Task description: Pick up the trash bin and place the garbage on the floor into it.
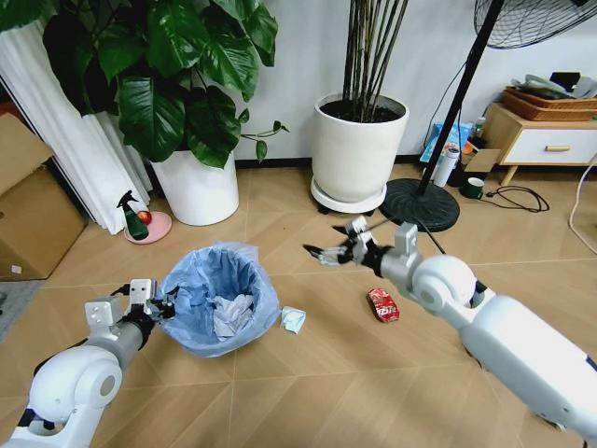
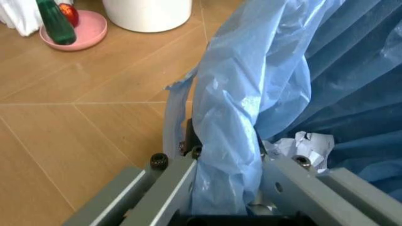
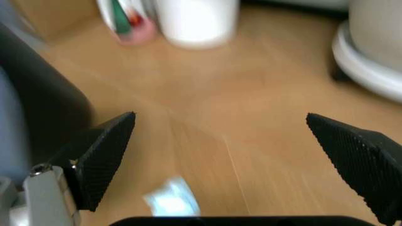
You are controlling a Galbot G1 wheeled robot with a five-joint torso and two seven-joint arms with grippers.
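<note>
The trash bin [image 1: 221, 301], lined with a crinkly blue bag, stands on the wooden floor [image 1: 354, 373] with crumpled white paper [image 1: 233, 315] inside. My left gripper [image 1: 164, 305] is shut on the bin's left rim; in the left wrist view the bag rim [image 2: 236, 117] is pinched in that gripper [image 2: 229, 169], beside the paper [image 2: 304, 145]. My right gripper [image 1: 324, 252] hangs open and holds nothing, right of the bin above the floor. Garbage on the floor: a blue-white packet [image 1: 293, 319] beside the bin and a crushed red can [image 1: 382, 304]. The packet [image 3: 172, 202] lies below the open right gripper [image 3: 220, 117].
Two large white plant pots [image 1: 198, 189] [image 1: 358, 147] stand behind the bin, with a pink dish and green spray bottle [image 1: 140, 224] to the left. A fan base [image 1: 420, 203], a cardboard box [image 1: 28, 215] and a low cabinet [image 1: 546, 140] ring the open floor.
</note>
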